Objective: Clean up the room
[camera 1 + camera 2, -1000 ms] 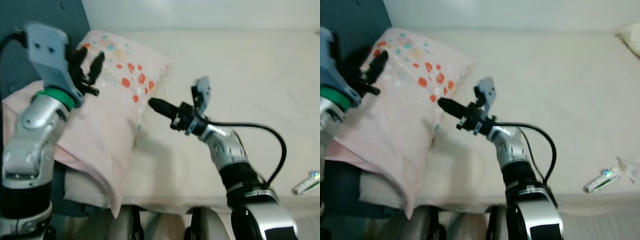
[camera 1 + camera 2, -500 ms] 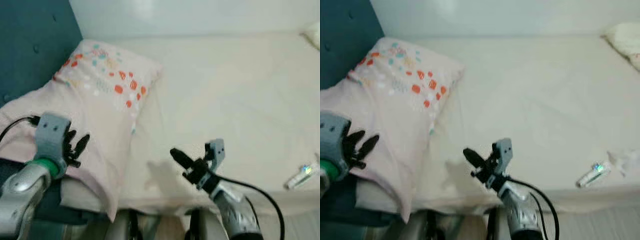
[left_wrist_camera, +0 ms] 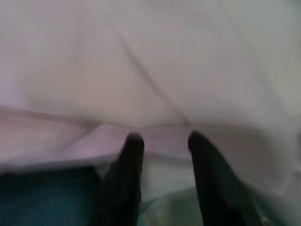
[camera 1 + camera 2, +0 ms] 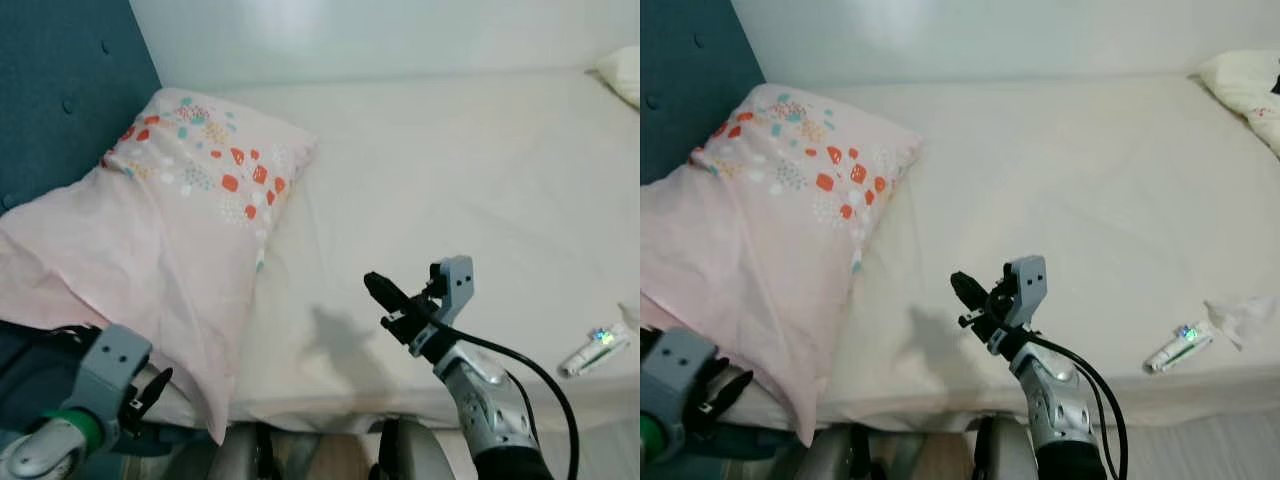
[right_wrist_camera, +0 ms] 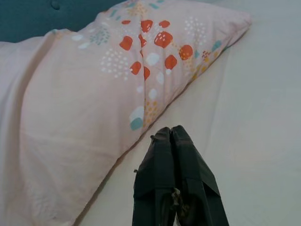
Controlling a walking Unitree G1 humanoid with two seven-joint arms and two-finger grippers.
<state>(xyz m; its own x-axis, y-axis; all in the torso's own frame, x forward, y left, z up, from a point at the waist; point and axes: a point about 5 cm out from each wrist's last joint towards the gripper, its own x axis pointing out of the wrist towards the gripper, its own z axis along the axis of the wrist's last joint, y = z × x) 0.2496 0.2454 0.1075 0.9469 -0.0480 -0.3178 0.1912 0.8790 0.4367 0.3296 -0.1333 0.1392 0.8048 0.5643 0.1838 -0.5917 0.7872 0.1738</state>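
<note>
— Where is everything sitting right now?

— The pillow (image 4: 170, 250) is lying at ten o'clock on the bed (image 4: 470, 170), propped against the blue headboard (image 4: 60, 90), its near corner hanging over the mattress edge. A small tube (image 4: 592, 350) is lying at four o'clock by the edge, with a crumpled tissue (image 4: 1240, 318) just beside it.

— And the arms?

— The right gripper (image 4: 385, 298) is hovering over the sheet near six o'clock, fingers pressed together, holding nothing, pointing toward the pillow. The left gripper (image 3: 162, 141) is hanging low at eight o'clock beside the pillow's drooping corner, fingers spread apart, nothing between them.

— How is that pillow going to handle?

— Soft and light, I'm guessing. It's going to sag and fold wherever it's pinched, and the loose cover may slip over the filling. Taking hold at a corner or along the seam, pinching both cover and stuffing, looks safest.

— And the tube?

— Small and probably slick, lying flat. Pinching across its middle seems best.
</note>
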